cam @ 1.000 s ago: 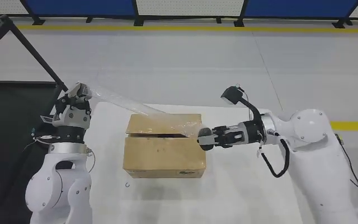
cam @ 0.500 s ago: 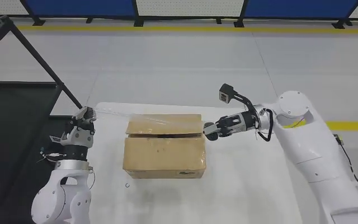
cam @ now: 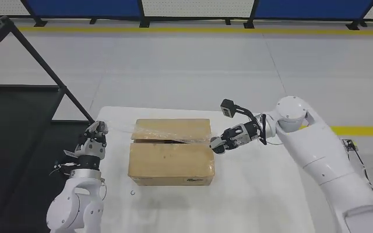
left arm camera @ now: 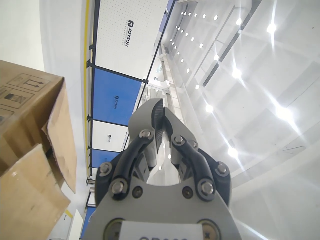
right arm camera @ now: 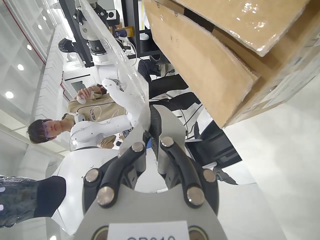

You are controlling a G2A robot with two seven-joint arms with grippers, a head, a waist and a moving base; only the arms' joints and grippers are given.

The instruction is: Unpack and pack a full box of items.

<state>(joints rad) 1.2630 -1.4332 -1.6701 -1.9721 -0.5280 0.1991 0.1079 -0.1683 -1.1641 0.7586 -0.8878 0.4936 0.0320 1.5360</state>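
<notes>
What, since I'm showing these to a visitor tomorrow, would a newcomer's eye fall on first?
The brown cardboard box sits in the middle of the white table, its top flaps nearly closed. A clear plastic strip stretches across its top, pinched by the left end effector near the table's edge and the right end effector at the box's opposite top edge.

left arm (cam: pixel 78 195): folded close at the near left, wrist raised, pointing up and away.
left gripper (left arm camera: pixel 161 109): fingers pinched on one end of a clear tape strip (cam: pixel 119 126).
right arm (cam: pixel 309 145): elbow bent, forearm stretched inward.
right gripper (right arm camera: pixel 150 118): fingers closed on the strip's other end.
</notes>
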